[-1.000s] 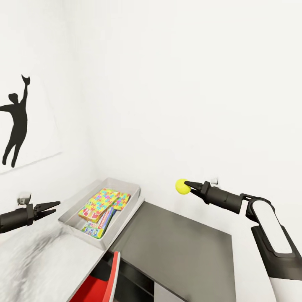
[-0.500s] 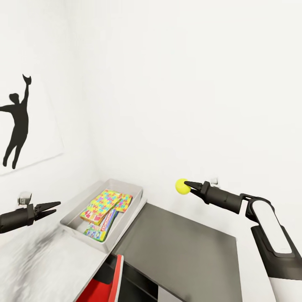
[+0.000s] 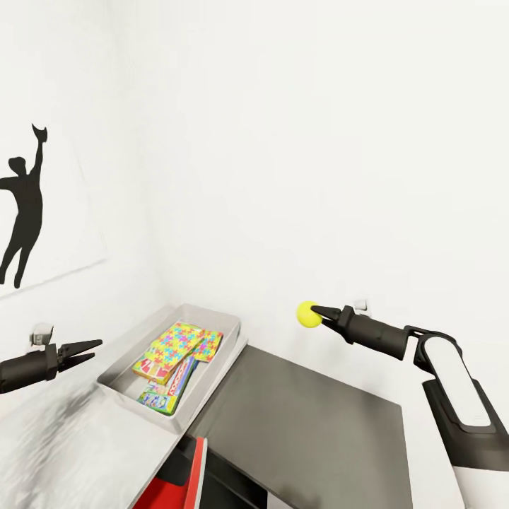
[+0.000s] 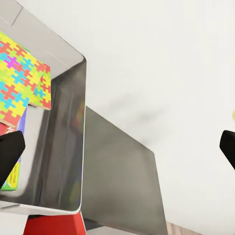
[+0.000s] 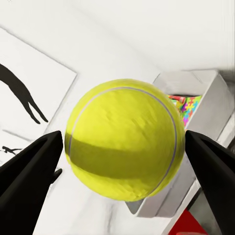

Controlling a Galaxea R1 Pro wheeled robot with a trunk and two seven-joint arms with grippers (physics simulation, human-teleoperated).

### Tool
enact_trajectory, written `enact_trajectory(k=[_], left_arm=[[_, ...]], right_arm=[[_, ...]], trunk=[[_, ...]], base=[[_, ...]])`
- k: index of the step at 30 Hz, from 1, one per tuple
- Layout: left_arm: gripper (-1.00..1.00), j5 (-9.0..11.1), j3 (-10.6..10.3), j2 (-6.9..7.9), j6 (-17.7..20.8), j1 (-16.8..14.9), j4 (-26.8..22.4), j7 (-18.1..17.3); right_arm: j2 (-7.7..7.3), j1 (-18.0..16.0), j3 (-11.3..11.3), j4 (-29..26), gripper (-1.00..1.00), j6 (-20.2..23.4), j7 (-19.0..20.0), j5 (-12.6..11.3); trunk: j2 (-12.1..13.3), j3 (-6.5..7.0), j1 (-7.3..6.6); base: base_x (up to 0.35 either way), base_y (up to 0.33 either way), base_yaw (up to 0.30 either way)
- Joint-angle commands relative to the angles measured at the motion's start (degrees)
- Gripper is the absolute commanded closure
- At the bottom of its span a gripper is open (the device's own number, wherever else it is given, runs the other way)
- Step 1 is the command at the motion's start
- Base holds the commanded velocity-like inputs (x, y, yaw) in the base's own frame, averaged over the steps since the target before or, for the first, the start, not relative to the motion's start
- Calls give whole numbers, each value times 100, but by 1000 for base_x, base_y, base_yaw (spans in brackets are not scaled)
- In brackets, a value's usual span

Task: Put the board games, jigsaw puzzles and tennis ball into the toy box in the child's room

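Observation:
My right gripper (image 3: 316, 313) is shut on the yellow-green tennis ball (image 3: 307, 314), held in the air above the dark cabinet and to the right of the toy box (image 3: 232, 334). In the right wrist view the tennis ball (image 5: 125, 139) sits between both black fingers (image 5: 29, 181). The light grey toy box holds two multicolour jigsaw puzzles (image 3: 175, 340) lying on top of the board games (image 3: 164, 390). My left gripper (image 3: 93, 349) is open and empty, over the table (image 3: 63, 445) to the left of the box. The left wrist view looks down on the toy box rim (image 4: 81, 122) and a puzzle (image 4: 19, 78).
A lower dark grey cabinet (image 3: 311, 424) adjoins the table on the right. A red chair (image 3: 177, 484) stands below the table's edge. White walls close in behind, with a black silhouette poster (image 3: 25, 205) on the left wall.
The whole view has shifted slightly, so the camera moved; the box and cabinet sit a little differently in the picture. Both grippers keep their pose, and the ball stays gripped.

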Motion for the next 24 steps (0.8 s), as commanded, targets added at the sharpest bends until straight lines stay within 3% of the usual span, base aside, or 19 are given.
enact_trajectory(k=[1, 7, 11, 14, 17, 19, 21, 24], left_arm=[[-100, -14, 3, 1, 21, -7, 1, -26], [-100, -15, 24, 3, 21, -9, 1, -26], [-100, -16, 27, 3, 21, -8, 1, -26], [-100, -17, 33, 3, 21, -8, 1, -26], [-100, -17, 35, 3, 21, -7, 1, -26], [-100, -21, 36, 3, 21, -7, 1, -26], [-100, -21, 36, 3, 21, -7, 1, -26], [-100, -22, 38, 3, 21, -7, 1, -26]], right_arm=[[1, -8, -9, -3, 100, 22, -35, -17], [-18, -151, -13, -5, 100, 22, -182, 74], [16, -634, 129, 252, 100, 22, -844, 153], [57, -1221, 506, 816, 100, 22, -1593, 164], [218, -1743, 798, 1440, 100, 22, -1998, 166], [516, -2255, 991, 2173, 100, 22, -2202, 191], [700, -2491, 1069, 2577, 100, 22, -2261, 203], [1169, -3042, 1237, 3642, 100, 22, -2396, 298]], trunk=[[-13, -13, 4], [-13, -13, 4], [-13, -13, 4], [-13, -13, 4], [-13, -13, 4], [-13, -13, 4], [-13, -13, 4], [-13, -13, 4]], base=[[1, 0, 0], [0, 0, 0], [0, 0, 0], [0, 0, 0], [0, 0, 0], [0, 0, 0], [0, 0, 0], [0, 0, 0]])
